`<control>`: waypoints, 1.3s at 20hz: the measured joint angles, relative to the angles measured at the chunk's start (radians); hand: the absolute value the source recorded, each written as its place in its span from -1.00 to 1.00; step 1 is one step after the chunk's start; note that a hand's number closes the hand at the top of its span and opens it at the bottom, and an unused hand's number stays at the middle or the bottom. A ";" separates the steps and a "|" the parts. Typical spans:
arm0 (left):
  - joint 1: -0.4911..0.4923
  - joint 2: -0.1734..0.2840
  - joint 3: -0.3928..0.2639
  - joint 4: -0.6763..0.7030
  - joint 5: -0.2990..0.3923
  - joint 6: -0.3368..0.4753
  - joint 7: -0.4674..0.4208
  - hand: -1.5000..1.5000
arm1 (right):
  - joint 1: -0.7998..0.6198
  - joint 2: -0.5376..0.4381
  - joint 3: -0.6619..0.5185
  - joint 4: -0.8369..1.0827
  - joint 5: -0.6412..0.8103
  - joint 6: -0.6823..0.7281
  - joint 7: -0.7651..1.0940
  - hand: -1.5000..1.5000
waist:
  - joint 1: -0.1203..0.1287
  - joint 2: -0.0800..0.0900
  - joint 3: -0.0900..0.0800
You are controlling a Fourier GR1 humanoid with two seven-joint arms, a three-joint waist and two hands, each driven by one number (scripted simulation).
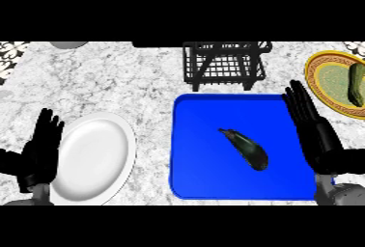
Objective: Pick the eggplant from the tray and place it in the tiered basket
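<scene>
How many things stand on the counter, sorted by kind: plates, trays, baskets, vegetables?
Plates: 2, the white plate and the yellow plate.
Trays: 1, the blue tray.
Baskets: 1, the black basket.
Vegetables: 2, the eggplant on the tray and a green vegetable on the yellow plate.
Total: 6.

On my screen I see two matte black hands with long, segmented fingers and a thumb each: the left hand (39,152) and the right hand (314,130). Both look jointed and glossy at the knuckle ridges. A rounded pale grey forearm (342,194) shows behind the right wrist, and a smaller grey patch behind the left.
</scene>
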 measured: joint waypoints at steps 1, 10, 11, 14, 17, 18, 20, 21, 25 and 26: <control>-0.007 -0.003 -0.009 0.007 -0.010 -0.008 -0.008 0.00 | -0.016 0.014 0.015 0.016 0.014 -0.005 0.018 -1.00 | 0.003 0.000 0.000; -0.117 0.004 -0.237 0.007 -0.116 -0.195 -0.033 0.00 | -0.230 0.138 0.243 0.262 0.118 0.008 0.307 -1.00 | 0.043 0.014 -0.004; -0.121 0.003 -0.248 0.015 -0.122 -0.208 -0.038 0.00 | -0.251 0.184 0.253 0.306 0.119 0.003 0.302 -1.00 | 0.042 0.013 -0.003; -0.112 -0.008 -0.271 0.024 -0.141 -0.233 -0.053 0.00 | -0.321 0.255 0.252 0.398 0.146 0.013 0.263 -1.00 | 0.032 0.007 -0.002; -0.121 -0.022 -0.274 0.052 -0.155 -0.240 -0.066 0.00 | -0.409 0.234 0.259 0.396 0.191 0.047 0.314 -1.00 | 0.022 0.002 -0.002; -0.120 -0.024 -0.276 0.054 -0.158 -0.242 -0.068 0.00 | -0.445 0.220 0.264 0.385 0.206 0.061 0.349 -1.00 | 0.020 0.001 -0.002; -0.128 -0.019 -0.270 0.074 -0.158 -0.254 -0.073 0.00 | -0.513 0.170 0.278 0.368 0.234 0.109 0.424 -1.00 | 0.015 -0.002 -0.003; -0.130 -0.021 -0.274 0.071 -0.160 -0.255 -0.069 0.00 | -0.551 0.140 0.290 0.365 0.254 0.137 0.463 -1.00 | 0.015 -0.004 -0.003; -0.128 -0.022 -0.274 0.074 -0.158 -0.260 -0.070 0.00 | -0.686 0.023 0.376 0.358 0.309 0.328 0.625 -1.00 | 0.020 -0.011 -0.007; -0.133 -0.020 -0.271 0.075 -0.157 -0.262 -0.065 0.00 | -0.713 0.002 0.402 0.352 0.312 0.387 0.663 -1.00 | 0.019 -0.012 -0.007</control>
